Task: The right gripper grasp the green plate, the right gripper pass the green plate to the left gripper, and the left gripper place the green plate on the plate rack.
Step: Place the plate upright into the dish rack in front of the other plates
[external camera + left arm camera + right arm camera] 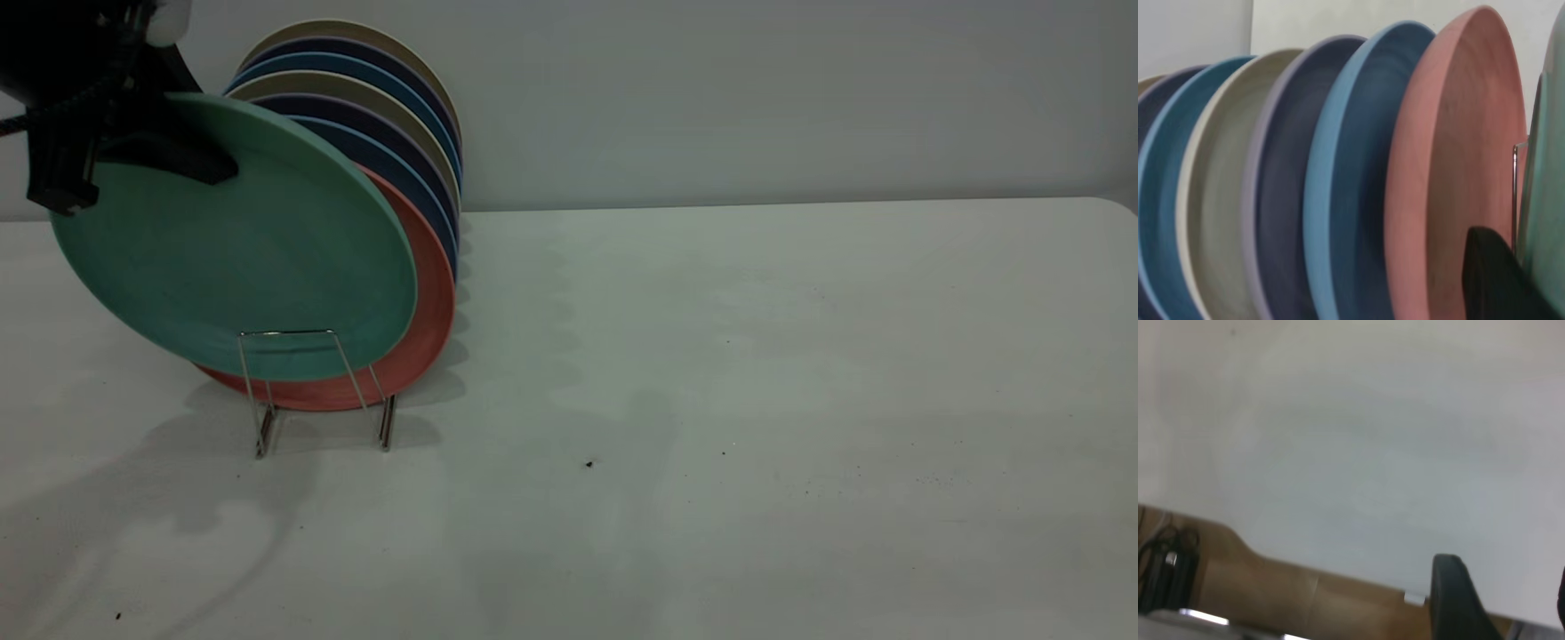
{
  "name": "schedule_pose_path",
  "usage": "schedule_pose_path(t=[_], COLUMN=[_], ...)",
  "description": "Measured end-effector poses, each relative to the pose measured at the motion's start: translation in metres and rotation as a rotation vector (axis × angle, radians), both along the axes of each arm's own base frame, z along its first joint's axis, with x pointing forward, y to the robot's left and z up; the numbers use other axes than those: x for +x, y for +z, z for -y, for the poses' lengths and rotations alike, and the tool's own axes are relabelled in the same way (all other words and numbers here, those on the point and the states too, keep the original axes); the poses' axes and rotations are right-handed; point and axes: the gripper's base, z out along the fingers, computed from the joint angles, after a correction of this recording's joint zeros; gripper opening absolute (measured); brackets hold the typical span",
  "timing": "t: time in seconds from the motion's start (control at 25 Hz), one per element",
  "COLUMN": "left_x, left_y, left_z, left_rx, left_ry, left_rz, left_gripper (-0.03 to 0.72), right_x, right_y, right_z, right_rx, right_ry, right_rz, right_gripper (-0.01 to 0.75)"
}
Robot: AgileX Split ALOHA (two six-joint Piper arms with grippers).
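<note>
Left end effector (191,160) clamping green plate (240,258) by its upper left rim, tilting it over rack (307,382), nearest slot directly below, just before pink plate (427,329). Right end effector (1498,600) gaping, empty.

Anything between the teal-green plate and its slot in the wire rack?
Nothing visible. The left gripper holds the teal-green plate tilted, its lower edge behind the silver wire rack's front loop, before the salmon-pink plate.
</note>
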Motion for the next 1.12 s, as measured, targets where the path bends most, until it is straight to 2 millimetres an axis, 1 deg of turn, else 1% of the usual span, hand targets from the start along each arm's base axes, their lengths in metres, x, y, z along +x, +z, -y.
schedule_pose_path(t=[0.12,0.28,0.4,0.48,0.72,0.8,0.96,1.12], left_x=[0.000,0.001,0.001,0.001,0.001,0.000,-0.007,-0.020], left_y=[-0.002,-0.001,-0.001,-0.001,-0.001,0.003,0.022,0.047], left_z=[0.000,0.000,0.000,0.000,0.000,0.000,0.001,0.004], left_rx=[0.001,-0.004,-0.014,-0.021,-0.029,-0.032,-0.081,-0.187], left_ry=[0.001,0.007,0.022,0.037,0.050,0.053,0.104,0.189], left_rz=[-0.003,-0.004,-0.011,-0.016,-0.021,-0.011,-0.001,-0.047], left_gripper=[0.167,0.283,0.361,0.387,0.400,0.401,0.401,0.401], right_x=[0.002,0.004,0.005,0.006,0.006,0.006,0.006,0.006], right_y=[-0.015,-0.031,-0.031,-0.031,-0.030,-0.030,-0.030,-0.031], right_z=[0.000,0.000,0.001,0.001,0.001,0.001,0.001,0.003], right_rx=[0.002,0.006,0.007,0.007,0.007,0.007,0.002,-0.015], right_ry=[-0.001,-0.004,-0.008,-0.010,-0.011,-0.011,-0.012,-0.018], right_rz=[-0.053,-0.104,-0.089,-0.082,-0.078,-0.078,-0.078,-0.079], right_gripper=[0.389,0.389,0.389,0.389,0.389,0.389,0.389,0.389])
